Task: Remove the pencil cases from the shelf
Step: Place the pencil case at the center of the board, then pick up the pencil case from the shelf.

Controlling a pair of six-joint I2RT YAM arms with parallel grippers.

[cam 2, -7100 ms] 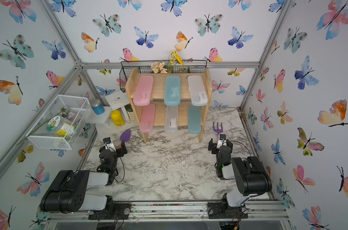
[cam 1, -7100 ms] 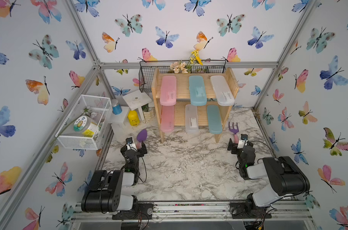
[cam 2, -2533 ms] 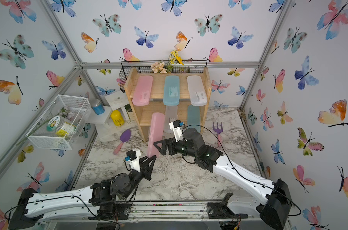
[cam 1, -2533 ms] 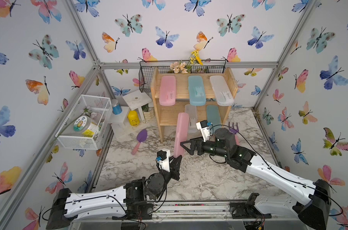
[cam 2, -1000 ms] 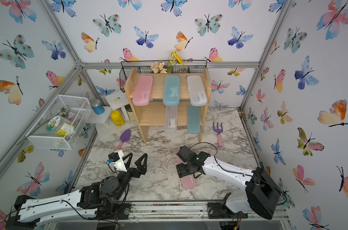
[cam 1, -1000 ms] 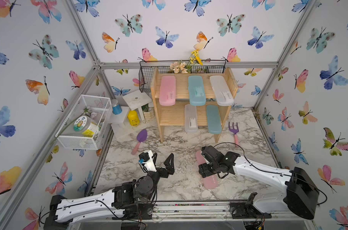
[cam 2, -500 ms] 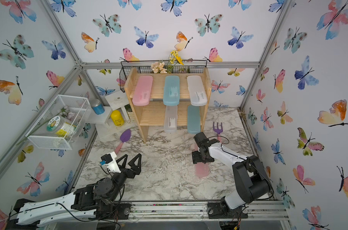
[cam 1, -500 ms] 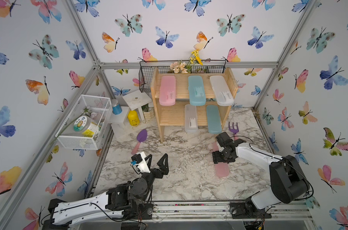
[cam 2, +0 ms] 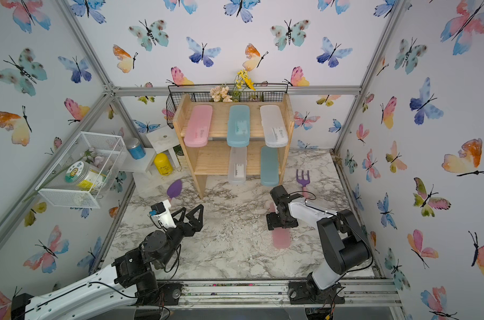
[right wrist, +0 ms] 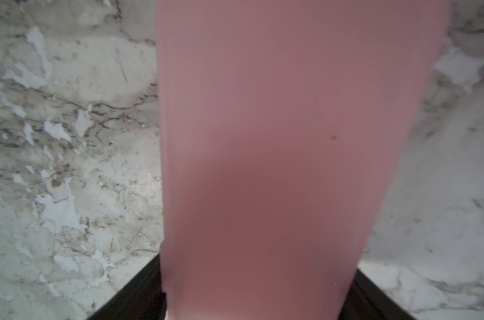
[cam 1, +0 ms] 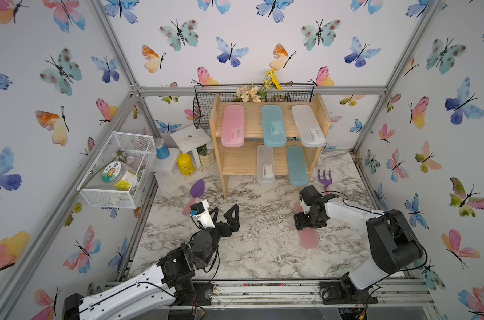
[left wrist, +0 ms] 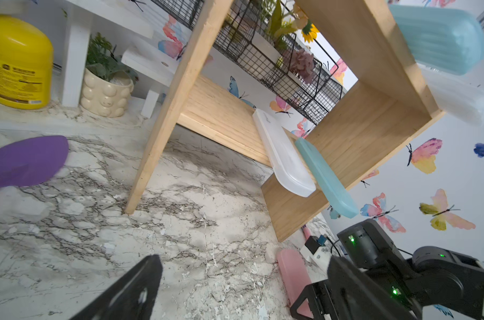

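Note:
The pine shelf (cam 1: 236, 160) holds five pencil cases. Pink (cam 1: 232, 126), teal (cam 1: 273, 126) and clear (cam 1: 308, 126) lie on its top tier. Clear (cam 1: 265, 164) and teal (cam 1: 297, 166) overhang its lower tier. A second pink case (cam 1: 308, 238) (right wrist: 290, 138) lies flat on the marble at the right. My right gripper (cam 1: 310, 221) (cam 2: 281, 221) straddles its middle, open, one finger just off each long edge. My left gripper (cam 1: 226, 214) (left wrist: 241, 293) hovers wide open and empty over the table's left-centre, facing the shelf.
A purple trowel (cam 1: 197, 189) lies left of the shelf and a purple fork (cam 1: 324, 177) lies right of it, just behind my right wrist. A white stepped stand (cam 1: 189, 138), a yellow jar (cam 1: 186, 164) and a white wire basket (cam 1: 119, 166) crowd the back left.
Over the last second my right arm carried the pink case from the front centre to the right, laid it flat, and its jaws parted. The left gripper stayed open and shifted.

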